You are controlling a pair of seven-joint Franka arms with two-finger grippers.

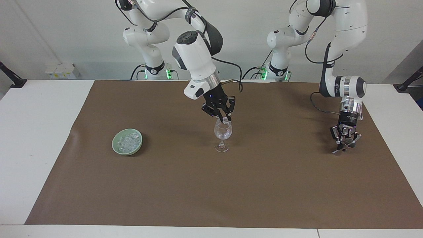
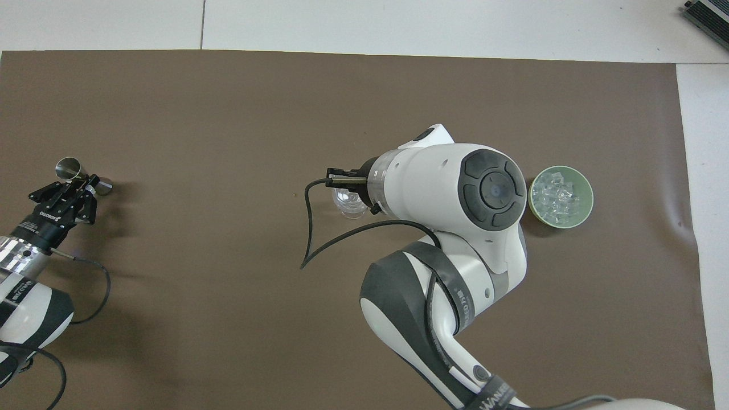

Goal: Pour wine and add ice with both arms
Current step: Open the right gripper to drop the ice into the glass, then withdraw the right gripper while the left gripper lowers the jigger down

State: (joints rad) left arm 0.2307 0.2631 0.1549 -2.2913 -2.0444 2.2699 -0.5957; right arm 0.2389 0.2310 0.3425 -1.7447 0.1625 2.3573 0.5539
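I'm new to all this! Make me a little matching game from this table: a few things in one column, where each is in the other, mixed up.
Things:
1. pale green round bowl
2. clear stemmed wine glass
3. shiny metal double-ended measuring cup
4. single clear ice cube

Places:
A. pinched in the right tool, just over the glass's rim
B. gripped by the left tool, low over the brown mat
C. standing mid-mat
D. toward the right arm's end, full of ice cubes

Pairs: 1-D, 2-C, 3-B, 4-A
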